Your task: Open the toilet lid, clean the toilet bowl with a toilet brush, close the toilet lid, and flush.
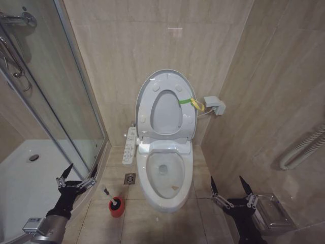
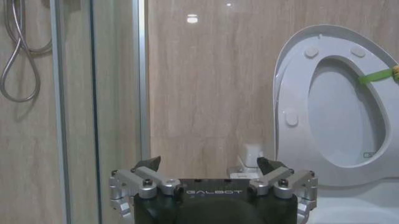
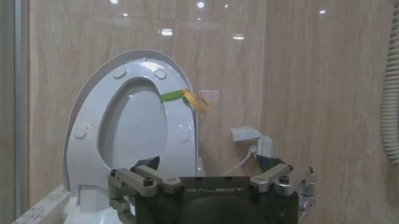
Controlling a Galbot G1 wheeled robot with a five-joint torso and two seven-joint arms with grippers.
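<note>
A glass shower door (image 1: pixel 51 91) stands to the left, its metal frame meeting the beige tiled wall (image 1: pixel 122 46). Behind the glass a shower hose (image 2: pixel 18 51) loops down from a chrome fitting (image 1: pixel 20 19), and a white shower tray (image 1: pixel 25 178) with a round drain (image 1: pixel 34 157) lies below. A square floor drain (image 1: pixel 130 178) sits in the floor tiles near the tray's corner. On the back wall to the right a small white box (image 1: pixel 215 105) is mounted, a cable hanging from it. A ribbed pale hose (image 1: pixel 304 147) runs along the right wall, and a shiny metal box (image 1: pixel 274 211) is mounted on the wall beneath it.
</note>
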